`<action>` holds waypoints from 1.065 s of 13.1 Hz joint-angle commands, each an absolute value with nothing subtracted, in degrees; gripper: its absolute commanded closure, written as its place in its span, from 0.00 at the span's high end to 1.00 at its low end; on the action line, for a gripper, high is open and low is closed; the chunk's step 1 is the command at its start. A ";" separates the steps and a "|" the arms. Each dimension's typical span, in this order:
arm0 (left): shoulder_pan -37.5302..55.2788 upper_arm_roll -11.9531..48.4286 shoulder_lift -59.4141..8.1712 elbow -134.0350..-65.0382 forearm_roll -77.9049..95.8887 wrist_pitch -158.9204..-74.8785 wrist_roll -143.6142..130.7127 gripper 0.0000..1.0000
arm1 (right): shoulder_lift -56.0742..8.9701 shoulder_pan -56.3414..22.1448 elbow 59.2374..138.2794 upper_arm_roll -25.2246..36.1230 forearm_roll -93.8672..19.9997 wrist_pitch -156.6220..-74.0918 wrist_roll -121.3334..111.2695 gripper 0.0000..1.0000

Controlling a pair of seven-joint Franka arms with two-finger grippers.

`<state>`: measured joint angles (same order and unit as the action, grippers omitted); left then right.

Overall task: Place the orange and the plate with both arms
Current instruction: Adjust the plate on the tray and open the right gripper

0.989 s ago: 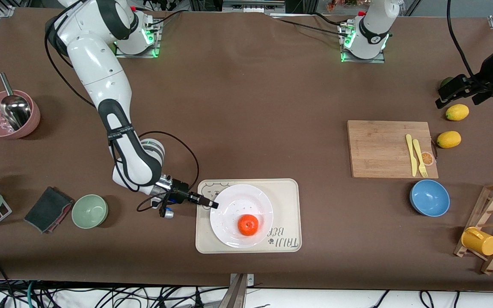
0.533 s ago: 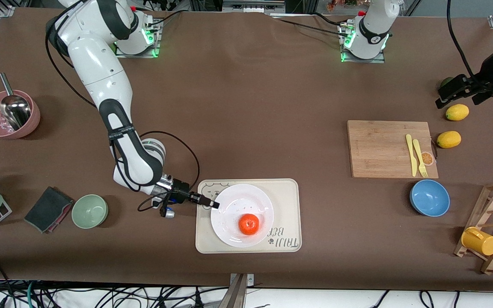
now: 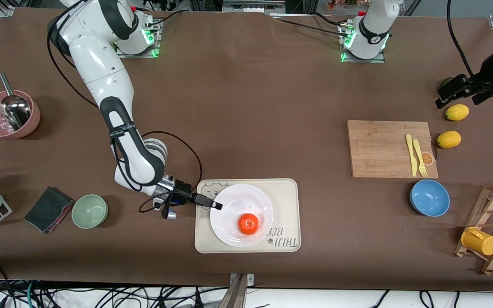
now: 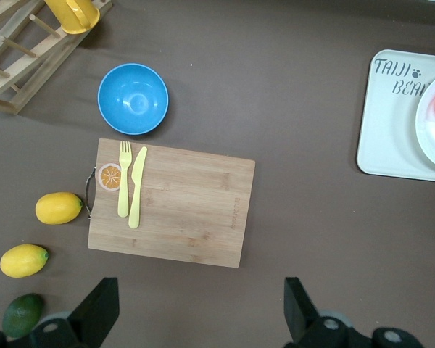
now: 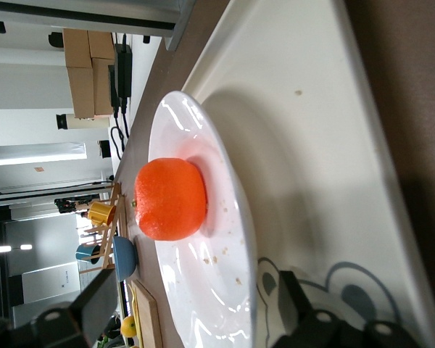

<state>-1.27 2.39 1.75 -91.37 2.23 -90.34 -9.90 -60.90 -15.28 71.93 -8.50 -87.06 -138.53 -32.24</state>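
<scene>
Right gripper [image 3: 216,205] now unclenched at the glossy white plate [image 3: 229,226] rim, plate nudged slightly (round orange [image 3: 248,224] aboard), left gripper [image 4: 196,315] waiting, fingers apart.

plate [image 3: 241,215] rim: right end effector [image 3: 212,204] sat at the edge toward the right arm's end, fingers spread, blocking entry there.
plate top: the orange [image 3: 248,224] stood alone on it; room above was open.
tray [image 3: 288,201]: bare strip beside the plate toward the left arm's end.
mid worktop [image 3: 250,107]: wide bare stretch between the tray and the arm bases.
left arm's end: cutting board [image 3: 383,147], blue bowl [image 3: 429,197], lemons [image 3: 449,139] crowded it; left end effector [image 3: 454,92] hung open over that corner.
</scene>
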 commanded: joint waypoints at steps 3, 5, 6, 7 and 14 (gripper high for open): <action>-1.49 2.46 1.05 -89.82 2.37 -89.74 -10.28 1.00 | -61.61 -15.21 71.72 -8.17 -83.85 -139.75 -31.64 1.00; -1.49 2.46 1.05 -89.82 2.37 -89.74 -10.28 1.00 | -61.26 -15.29 71.63 -8.26 -83.85 -139.75 -31.64 1.00; -1.49 2.46 1.05 -89.82 2.37 -89.74 -10.28 1.00 | -61.00 -15.29 71.63 -8.26 -83.76 -139.75 -31.64 1.00; -1.49 2.46 1.05 -89.82 2.37 -89.74 -10.28 1.00 | -60.91 -15.38 71.63 -8.17 -83.15 -139.75 -31.64 1.00; -1.49 2.46 1.05 -89.82 2.37 -89.74 -10.28 1.00 | -59.59 -15.73 71.63 -8.53 -70.15 -139.75 -24.53 1.00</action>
